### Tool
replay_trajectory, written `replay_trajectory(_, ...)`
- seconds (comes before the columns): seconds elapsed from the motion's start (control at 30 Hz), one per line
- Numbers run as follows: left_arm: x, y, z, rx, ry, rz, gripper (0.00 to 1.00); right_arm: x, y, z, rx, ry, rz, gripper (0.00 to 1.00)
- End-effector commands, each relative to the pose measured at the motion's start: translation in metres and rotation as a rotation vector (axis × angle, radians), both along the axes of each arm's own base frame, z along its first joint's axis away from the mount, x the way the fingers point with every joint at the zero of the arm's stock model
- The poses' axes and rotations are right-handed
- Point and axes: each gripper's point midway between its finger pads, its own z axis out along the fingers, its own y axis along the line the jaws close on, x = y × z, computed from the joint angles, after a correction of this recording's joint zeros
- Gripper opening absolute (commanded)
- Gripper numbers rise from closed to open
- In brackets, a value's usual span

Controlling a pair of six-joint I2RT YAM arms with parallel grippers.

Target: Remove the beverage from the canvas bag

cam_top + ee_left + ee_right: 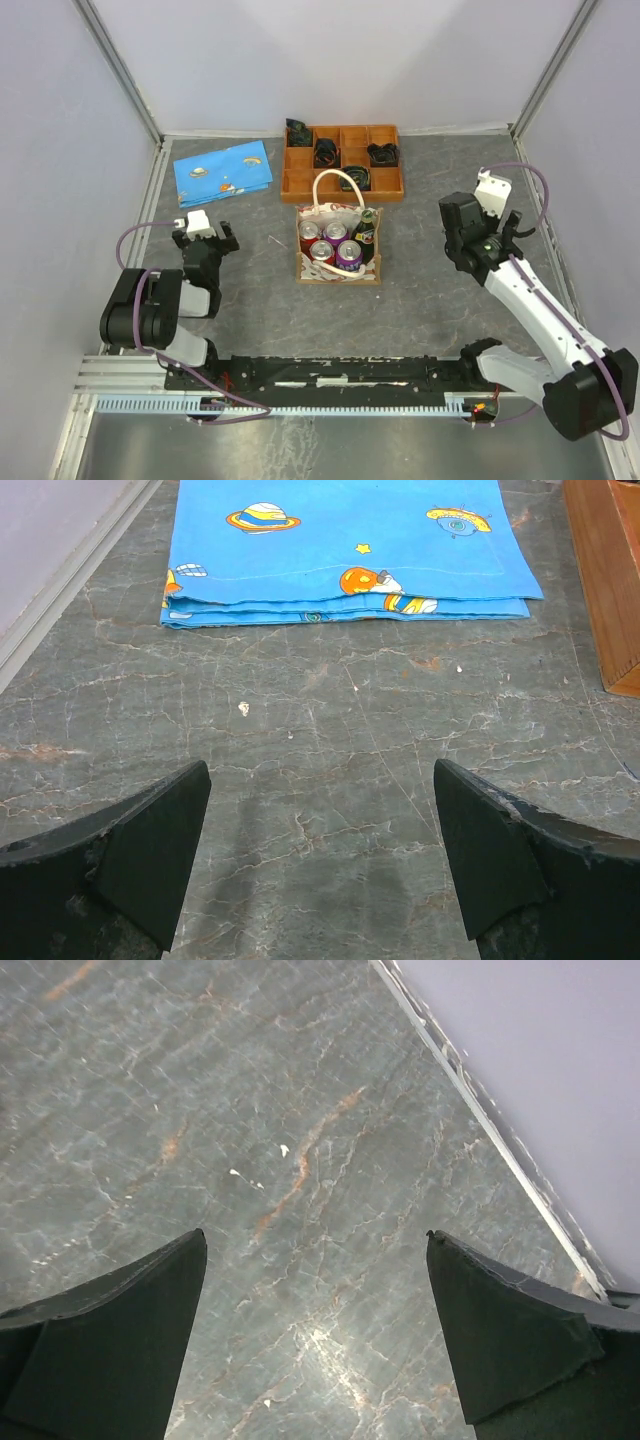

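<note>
While round cans [335, 246] fill it, the canvas bag [330, 213] stands boxy.

Cloth canvas bag [338, 212], shiny metal cans [334, 246], wooden tray [293, 182], veined stone table [430, 300]

Cans [335, 246] in canvas bag [336, 213], tray [386, 181] behind, cloth [224, 172] far left

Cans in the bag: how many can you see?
4 in the canvas bag: back-left can, back-right can, front-left can, purple front-right can. Others may hide underneath.
</note>
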Motion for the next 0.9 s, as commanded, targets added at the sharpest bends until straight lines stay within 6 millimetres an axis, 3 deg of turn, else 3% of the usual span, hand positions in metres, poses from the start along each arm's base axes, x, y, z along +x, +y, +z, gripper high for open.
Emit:
replay_trajectory(0.0, 0.008, 0.002, 0.014, 0.003, -0.047, 0.012, 0.99, -0.002, -0.004, 0.005, -0.015, 0.007, -0.038, 0.99)
replay_trajectory(0.23, 0.008, 0.003, 0.014, 0.004, -0.048, 0.013, 0.99, -0.004, 0.001, -0.002, -0.002, 0.025, 0.015, 0.99)
replay_trajectory(0.57, 0.008, 0.003, 0.014, 0.003, -0.046, 0.013, 0.99, 0.001, 0.026, -0.008, 0.058, 0.016, 0.198, 0.99)
replay_trajectory(0.87, 0.008, 0.003, 0.014, 0.003, -0.046, 0.014, 0.99, 0.009, 0.067, -0.001, 0.134, -0.008, 0.403, 0.92)
